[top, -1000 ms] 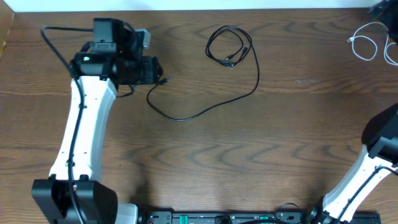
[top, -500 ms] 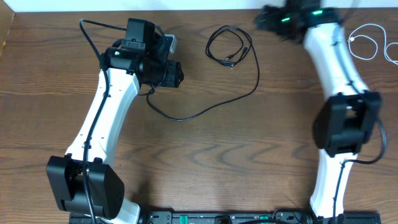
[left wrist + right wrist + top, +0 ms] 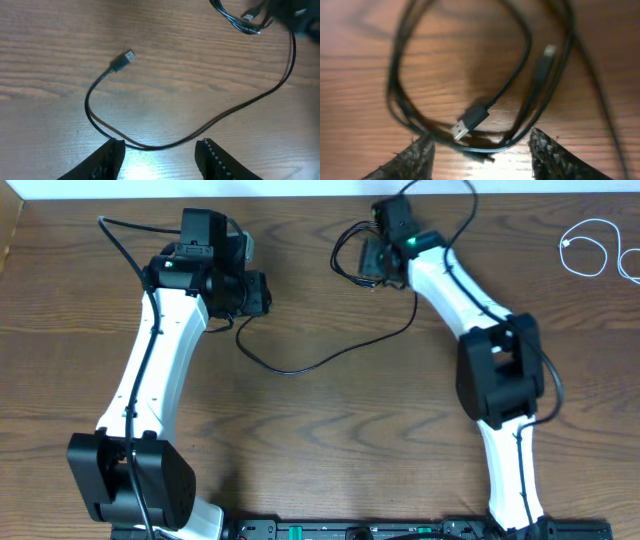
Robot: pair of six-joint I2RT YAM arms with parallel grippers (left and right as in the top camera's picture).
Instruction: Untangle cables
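The black cable (image 3: 300, 368) lies on the wooden table, one plug end (image 3: 122, 61) free at the left. It sweeps right and up into a loose coil (image 3: 350, 242). My left gripper (image 3: 258, 293) is open and empty above the cable's left bend, and the cord (image 3: 235, 107) passes just ahead of its jaws (image 3: 161, 150). My right gripper (image 3: 373, 260) is open over the coil; the coil's loops (image 3: 395, 100) and a USB plug (image 3: 470, 121) lie between and ahead of its fingertips (image 3: 480, 145). The white cable (image 3: 588, 252) lies looped at the far right, apart from both grippers.
The brown wooden table (image 3: 330, 450) reaches a pale edge along the back (image 3: 300, 188). The two arm bases stand at the front left (image 3: 130, 490) and front right (image 3: 510, 490). Thicker black robot wires run along both arms.
My right arm has swung from the back right leftward and now sits over the black coil. My left gripper has shifted only slightly. The cables have not moved.
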